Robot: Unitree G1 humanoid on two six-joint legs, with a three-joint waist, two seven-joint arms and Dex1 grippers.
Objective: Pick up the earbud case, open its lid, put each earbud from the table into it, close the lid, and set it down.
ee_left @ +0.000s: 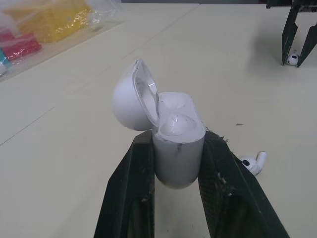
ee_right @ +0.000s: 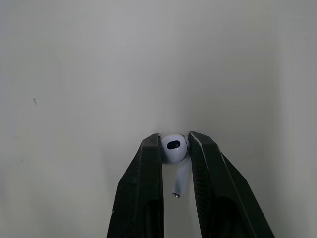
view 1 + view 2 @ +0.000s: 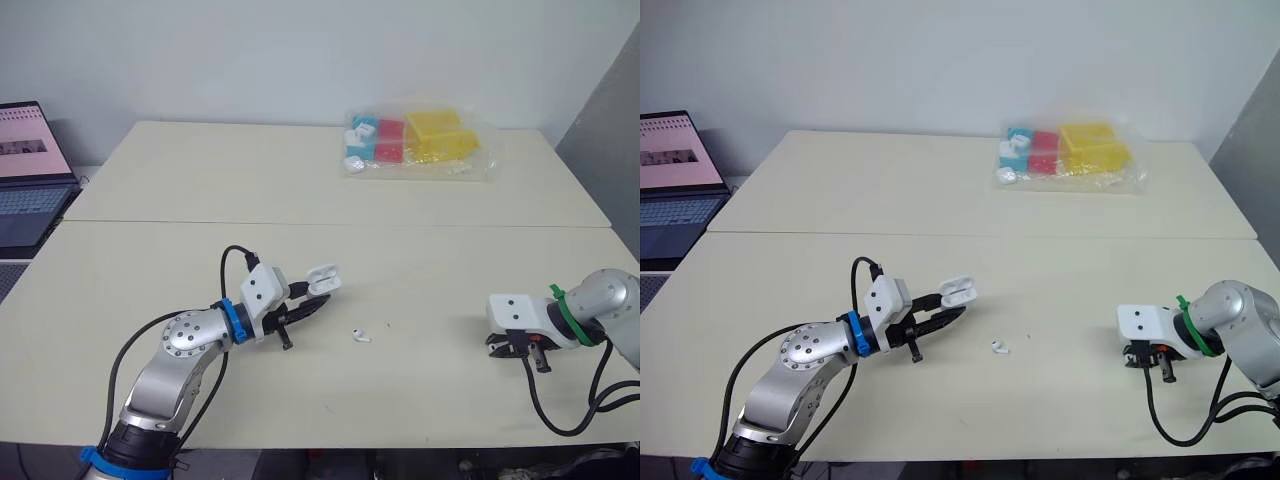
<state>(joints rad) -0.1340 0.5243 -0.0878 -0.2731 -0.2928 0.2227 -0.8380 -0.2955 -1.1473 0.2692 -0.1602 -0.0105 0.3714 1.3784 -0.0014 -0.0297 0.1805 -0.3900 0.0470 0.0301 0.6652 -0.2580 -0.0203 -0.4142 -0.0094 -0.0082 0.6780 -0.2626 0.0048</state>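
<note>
We note the left end effector clamping a glossy white earbud case above the beige tabletop. Its long axis points away from the wrist, lid flipped open. The right end effector pinches one white earbud; a second white earbud lies near the case.

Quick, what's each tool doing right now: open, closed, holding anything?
Left tool: closed on the earbud case, whose lid is open.
Right tool: closed on an earbud.
</note>
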